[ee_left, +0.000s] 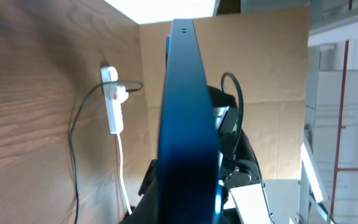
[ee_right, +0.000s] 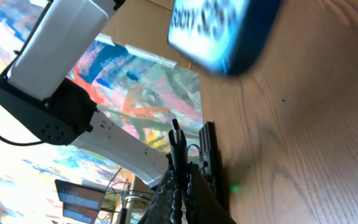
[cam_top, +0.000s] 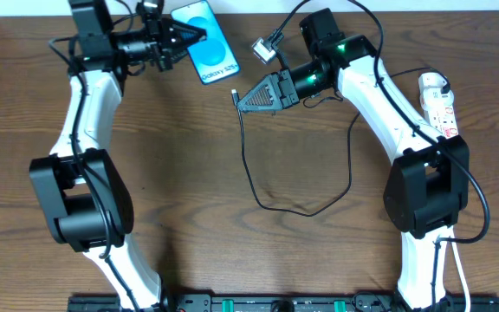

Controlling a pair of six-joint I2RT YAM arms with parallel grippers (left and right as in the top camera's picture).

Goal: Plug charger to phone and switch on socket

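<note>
**A:** Overhead first: where is the slim rectangular phone (cam_top: 210,54) with the blue-teal screen?

**B:** At the far side of the brown wooden table (cam_top: 189,182), screen up and held off the table at an angle. The left claw (cam_top: 192,36) is clamped on its upper left edge. The left wrist view shows it edge-on.

**A:** And the thin black charger cable (cam_top: 251,173)?

**B:** Its small plug tip is pinched in the right claw (cam_top: 241,99), fingers together around it. The tip is near the phone's lower end, not touching. The cable loops across the table toward the white elongated power strip (cam_top: 440,108) at the right edge, where the white adapter (cam_top: 431,84) sits plugged in.
</note>
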